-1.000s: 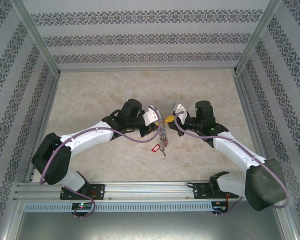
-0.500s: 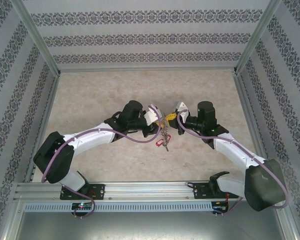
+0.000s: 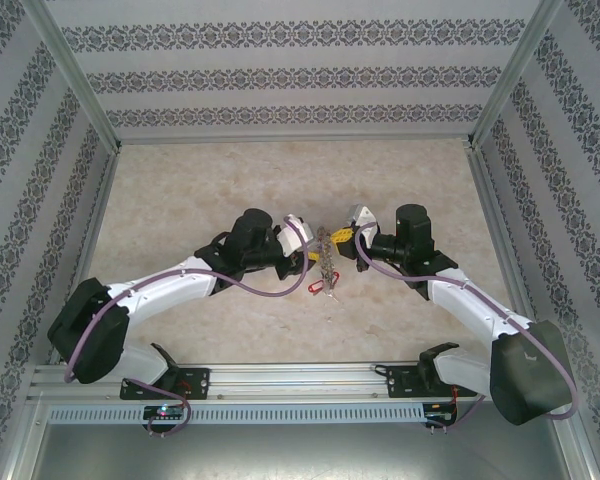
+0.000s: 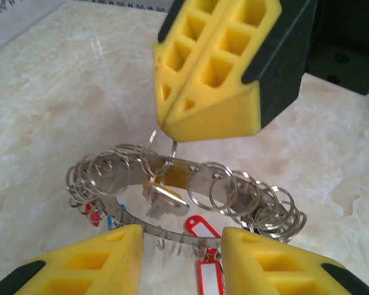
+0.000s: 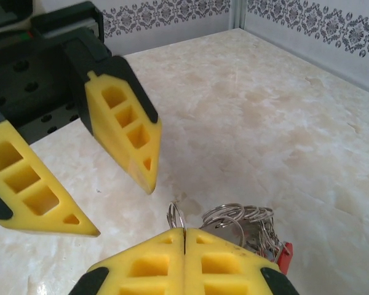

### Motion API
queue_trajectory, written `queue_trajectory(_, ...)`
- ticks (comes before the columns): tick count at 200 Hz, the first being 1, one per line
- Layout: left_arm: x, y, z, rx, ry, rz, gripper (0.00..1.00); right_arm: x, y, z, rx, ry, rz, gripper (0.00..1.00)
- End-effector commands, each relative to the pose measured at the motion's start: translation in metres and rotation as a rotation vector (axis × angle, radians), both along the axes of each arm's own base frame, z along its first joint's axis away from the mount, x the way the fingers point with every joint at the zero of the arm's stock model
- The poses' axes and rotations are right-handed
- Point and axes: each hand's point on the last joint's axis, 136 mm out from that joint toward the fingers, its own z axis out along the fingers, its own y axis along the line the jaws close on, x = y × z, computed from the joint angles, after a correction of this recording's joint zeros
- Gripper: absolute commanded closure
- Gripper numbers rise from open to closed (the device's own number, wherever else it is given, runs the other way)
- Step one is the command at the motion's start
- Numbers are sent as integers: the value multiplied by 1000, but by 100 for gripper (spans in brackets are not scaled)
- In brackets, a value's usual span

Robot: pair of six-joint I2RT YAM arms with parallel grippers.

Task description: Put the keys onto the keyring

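From above, the left gripper (image 3: 302, 241) and right gripper (image 3: 346, 232) face each other over the middle of the table (image 3: 180, 180). The keyring (image 3: 326, 262) shows there as a thin bunch hanging between them, with a red tag (image 3: 317, 288) at its near end; the fingers' spread is hard to read from that height. The left wrist view shows more: the keyring (image 4: 190, 174) is a grey metal band strung with many wire loops. The right gripper (image 4: 166, 126) comes in from the top with its two fingers pressed flat together, pinching one small loop (image 4: 162, 149) on the band's far side. A silver key (image 4: 164, 196) with a yellowish patch at its head hangs under that loop, inside the band. The left gripper (image 4: 181, 255) has its fingers spread apart at the bottom edge, and the band's near arc and a red tag (image 4: 200, 225) lie in the gap. Whether they touch the band cannot be told. The right wrist view shows the left gripper (image 5: 122, 210) from the front, fingers apart with nothing between them, and the right gripper (image 5: 184, 249) closed, with loops of the keyring (image 5: 237, 218) bunched just beyond its tips.
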Motion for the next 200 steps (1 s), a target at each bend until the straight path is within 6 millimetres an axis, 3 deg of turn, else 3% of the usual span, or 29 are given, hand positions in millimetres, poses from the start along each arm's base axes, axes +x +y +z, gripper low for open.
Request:
queue_trajectory(1,11,2,23,-48,-57,24,60,-5,2,20,36,-95,46,100)
queue_trajectory(79,27,-27,31,-95,-32,-44,60,-4,2,19,31,-92,48,100)
queue_trajectory(97,24,-32,28,-81,-16,-90,74,-3,3,19,35,-92,47,100)
queue_trajectory(121,25,-36,24,-64,-5,-110,84,-3,4,22,38,-95,53,100)
queue_trajectory(138,24,-36,23,-55,-17,-121,100,-3,3,20,30,-94,54,100)
queue_trajectory(200,11,-21,16,89,-81,-185,100,-17,-1,0,-110,-105,131,100)
